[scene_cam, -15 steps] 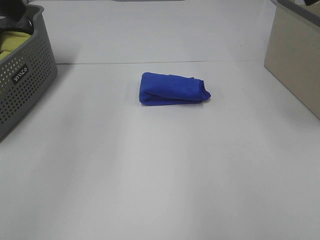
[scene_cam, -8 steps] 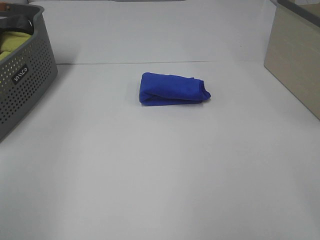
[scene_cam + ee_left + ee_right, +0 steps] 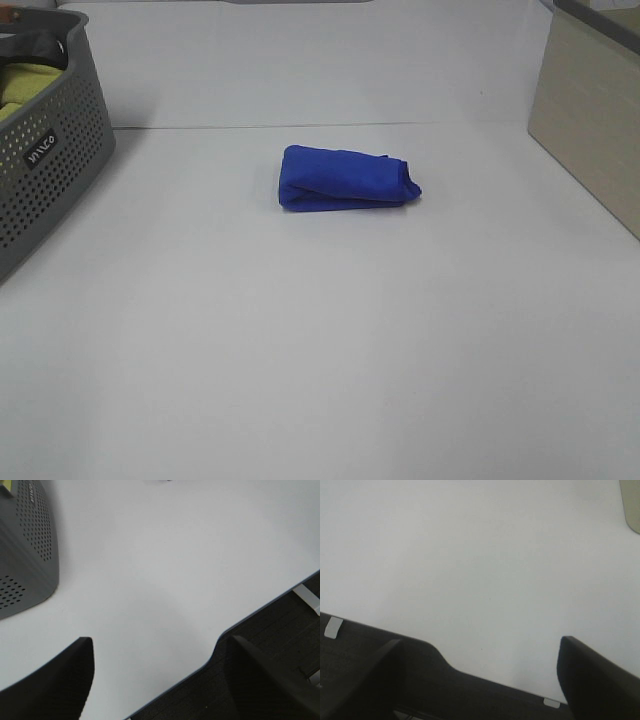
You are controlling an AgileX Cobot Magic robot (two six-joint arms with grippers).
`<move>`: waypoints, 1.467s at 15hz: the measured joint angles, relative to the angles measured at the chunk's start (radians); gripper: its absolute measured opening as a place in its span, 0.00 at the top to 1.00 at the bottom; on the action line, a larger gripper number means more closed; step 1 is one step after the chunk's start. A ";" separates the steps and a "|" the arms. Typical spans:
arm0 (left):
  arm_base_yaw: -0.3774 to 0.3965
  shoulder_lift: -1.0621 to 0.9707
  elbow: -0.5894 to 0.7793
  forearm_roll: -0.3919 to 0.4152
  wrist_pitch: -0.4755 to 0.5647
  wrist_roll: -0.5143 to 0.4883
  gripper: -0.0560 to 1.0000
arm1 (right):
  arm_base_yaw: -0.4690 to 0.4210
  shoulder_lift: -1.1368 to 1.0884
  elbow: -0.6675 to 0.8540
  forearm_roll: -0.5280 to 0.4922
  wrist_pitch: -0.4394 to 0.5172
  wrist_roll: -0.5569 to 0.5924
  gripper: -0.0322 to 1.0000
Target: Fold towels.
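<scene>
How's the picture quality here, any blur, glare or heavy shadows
Exterior high view: even, soft light, the blue towel sharp with only a faint shadow on the white table. Both wrist views: dimmer, the open left gripper and right gripper fingers dark and blurred.

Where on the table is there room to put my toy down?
The widest bare patch is the table in front of the blue towel, out to the near edge. There are also bare strips between the towel and the grey basket, and between the towel and the beige box. The far left corner, by the basket, is tightest.
</scene>
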 joint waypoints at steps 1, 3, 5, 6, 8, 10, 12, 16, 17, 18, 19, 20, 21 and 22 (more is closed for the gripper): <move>0.000 0.000 0.020 -0.003 -0.021 0.013 0.29 | 0.000 -0.051 0.024 -0.005 -0.012 -0.007 0.21; 0.000 0.001 0.069 -0.019 -0.067 0.042 0.29 | 0.000 -0.121 0.085 -0.016 -0.044 -0.034 0.21; 0.000 0.001 0.118 -0.052 -0.107 0.086 0.29 | 0.000 -0.144 0.107 -0.020 -0.078 -0.042 0.21; 0.000 0.001 0.129 -0.061 -0.132 0.106 0.29 | 0.000 -0.144 0.107 -0.020 -0.084 -0.042 0.21; 0.000 0.001 0.132 -0.069 -0.141 0.125 0.29 | 0.000 -0.144 0.107 -0.024 -0.092 -0.042 0.21; 0.000 0.001 0.134 -0.070 -0.145 0.127 0.29 | 0.000 -0.144 0.107 -0.026 -0.093 -0.042 0.21; 0.000 0.001 0.135 -0.070 -0.147 0.128 0.29 | 0.000 -0.144 0.107 -0.026 -0.094 -0.042 0.21; 0.000 0.001 0.135 -0.070 -0.147 0.131 0.29 | 0.000 -0.144 0.107 -0.026 -0.094 -0.042 0.21; 0.001 0.001 0.135 -0.070 -0.147 0.131 0.29 | 0.000 -0.144 0.107 -0.026 -0.094 -0.042 0.21; 0.005 0.001 0.135 -0.070 -0.147 0.131 0.29 | 0.000 -0.144 0.107 -0.026 -0.094 -0.042 0.21; 0.030 0.001 0.135 -0.070 -0.147 0.131 0.29 | 0.000 -0.144 0.107 -0.026 -0.094 -0.042 0.21; 0.074 0.001 0.135 -0.070 -0.147 0.131 0.29 | 0.000 -0.144 0.107 -0.026 -0.094 -0.042 0.21; 0.123 -0.005 0.135 -0.070 -0.147 0.131 0.29 | 0.000 -0.144 0.107 -0.026 -0.094 -0.042 0.21; 0.174 -0.017 0.135 -0.070 -0.147 0.131 0.29 | 0.000 -0.144 0.107 -0.026 -0.094 -0.042 0.21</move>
